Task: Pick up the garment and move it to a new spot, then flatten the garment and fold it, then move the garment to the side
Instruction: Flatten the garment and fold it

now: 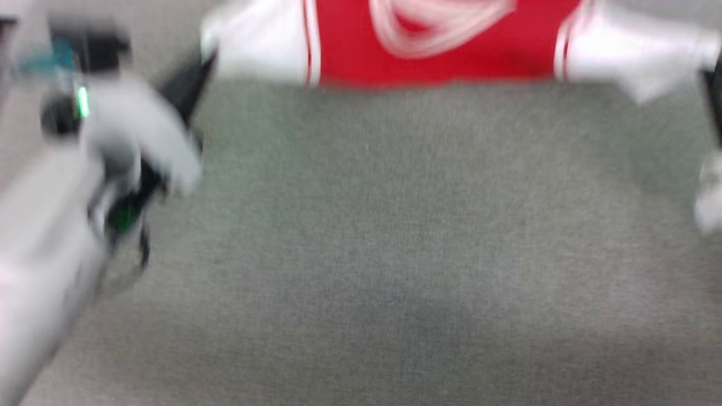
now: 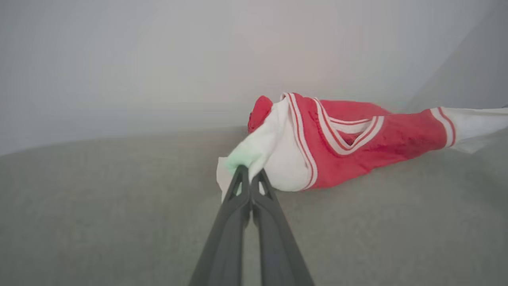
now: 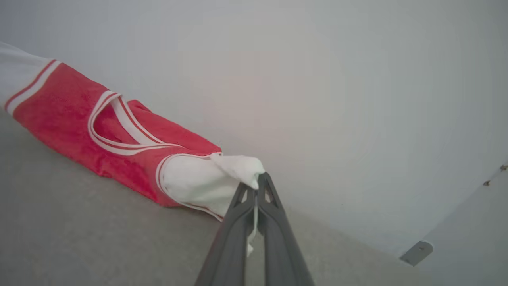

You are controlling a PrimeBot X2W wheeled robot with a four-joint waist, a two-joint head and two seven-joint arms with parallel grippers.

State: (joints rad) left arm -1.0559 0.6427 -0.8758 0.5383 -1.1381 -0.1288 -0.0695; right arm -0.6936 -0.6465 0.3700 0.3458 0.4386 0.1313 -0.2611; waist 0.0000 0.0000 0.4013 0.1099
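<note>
A: Looking for the garment (image 1: 434,51) first. Found at the far side of the grey surface (image 1: 361,254), stretched sideways, collar trim (image 1: 440,28) facing up.

B: Agreed. Checking the left gripper (image 2: 250,172) now: closed tight on the tip of one white sleeve (image 2: 258,151), no gap showing at the tips.

A: Same for the right gripper (image 3: 257,183): pinched together on the other white sleeve (image 3: 238,167), with a scrap of cloth hanging down below the pinch.

B: So held at both ends. Resting or lifted?

A: Lifted along the red body in both wrist views, not only at the sleeves. Hard to tell more from the head view; too smeared, probably mid-swing.

B: Reading that as the first step under way: picked up by the sleeves, on the way to a spot. Impossible to say whether already at the new spot.

A: And no later step done. Not flat: bunched and humped through the red middle. No fold anywhere. Not set aside either.

B: Left, then: let down and spread smooth, fold, shift to the side.

A: Worth watching those thin sleeve grips; could slip under a hard pull.
</note>
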